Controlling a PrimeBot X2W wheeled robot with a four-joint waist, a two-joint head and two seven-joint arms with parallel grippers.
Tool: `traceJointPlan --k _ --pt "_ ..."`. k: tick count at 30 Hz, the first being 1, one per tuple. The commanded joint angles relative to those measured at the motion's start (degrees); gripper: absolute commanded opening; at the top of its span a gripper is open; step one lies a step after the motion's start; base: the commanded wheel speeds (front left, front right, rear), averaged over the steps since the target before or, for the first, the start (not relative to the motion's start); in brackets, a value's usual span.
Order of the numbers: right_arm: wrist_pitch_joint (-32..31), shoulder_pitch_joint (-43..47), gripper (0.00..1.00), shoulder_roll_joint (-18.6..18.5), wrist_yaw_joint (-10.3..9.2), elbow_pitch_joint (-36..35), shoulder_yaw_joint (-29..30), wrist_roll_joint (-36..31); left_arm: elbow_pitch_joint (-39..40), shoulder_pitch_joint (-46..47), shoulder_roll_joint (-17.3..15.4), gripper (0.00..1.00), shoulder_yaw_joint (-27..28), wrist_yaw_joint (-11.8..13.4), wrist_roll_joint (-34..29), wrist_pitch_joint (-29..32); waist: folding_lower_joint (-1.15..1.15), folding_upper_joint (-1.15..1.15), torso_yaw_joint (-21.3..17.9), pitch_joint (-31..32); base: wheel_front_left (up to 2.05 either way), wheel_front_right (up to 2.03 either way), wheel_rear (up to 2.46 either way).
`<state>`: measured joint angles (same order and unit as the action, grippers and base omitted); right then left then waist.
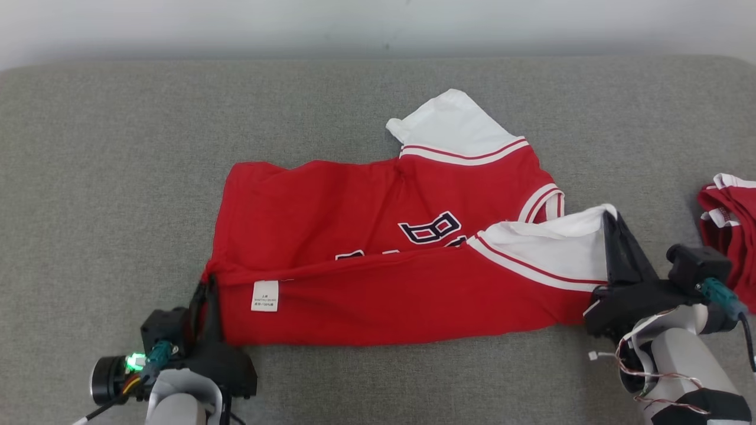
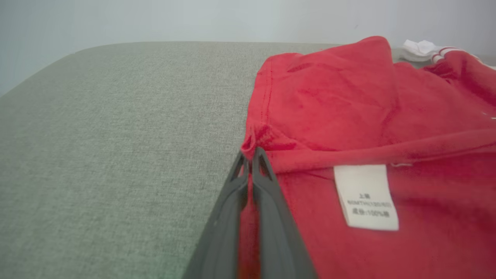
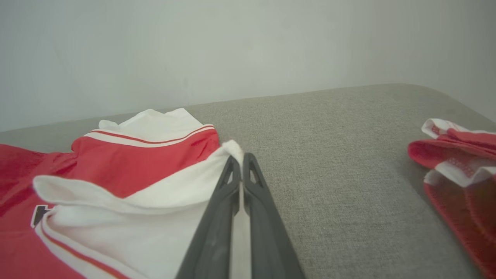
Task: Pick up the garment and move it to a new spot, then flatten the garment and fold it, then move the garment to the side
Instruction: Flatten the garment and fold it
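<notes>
As the red garment (image 1: 354, 260) lies half-folded at the centre of the bench (image 1: 118, 147), its hem corner (image 2: 254, 141) at 8 o'clock is pinched by the left gripper (image 1: 207, 286), its white sleeve (image 1: 555, 248) at 3 o'clock by the right gripper (image 1: 608, 217); the light, limp cloth is judged best held at edges.
</notes>
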<state>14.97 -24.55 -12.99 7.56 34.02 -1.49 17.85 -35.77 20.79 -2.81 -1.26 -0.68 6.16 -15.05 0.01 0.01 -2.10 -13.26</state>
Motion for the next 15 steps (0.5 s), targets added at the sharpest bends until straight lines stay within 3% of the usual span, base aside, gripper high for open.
traceJointPlan --k 1,8,15 --pt "0.3 -0.8 1.00 0.2 -0.18 -0.9 0.7 -0.6 0.8 0.9 -0.2 1.00 0.0 0.3 0.3 -0.2 -0.01 -0.01 0.2 -0.3 0.00 0.00 0.00" --pt "0.2 4.2 1.00 1.5 -0.18 -5.7 4.9 -3.3 6.9 -3.7 -0.2 1.00 -0.2 2.1 0.6 -0.2 -0.01 -0.01 0.4 0.7 0.00 0.00 0.00" --pt "0.3 12.0 1.00 3.4 -0.18 -6.4 4.4 -2.7 10.2 -10.0 -0.2 1.00 -1.2 3.7 2.7 -0.2 -0.01 -0.01 -0.4 2.0 0.00 0.00 0.00"
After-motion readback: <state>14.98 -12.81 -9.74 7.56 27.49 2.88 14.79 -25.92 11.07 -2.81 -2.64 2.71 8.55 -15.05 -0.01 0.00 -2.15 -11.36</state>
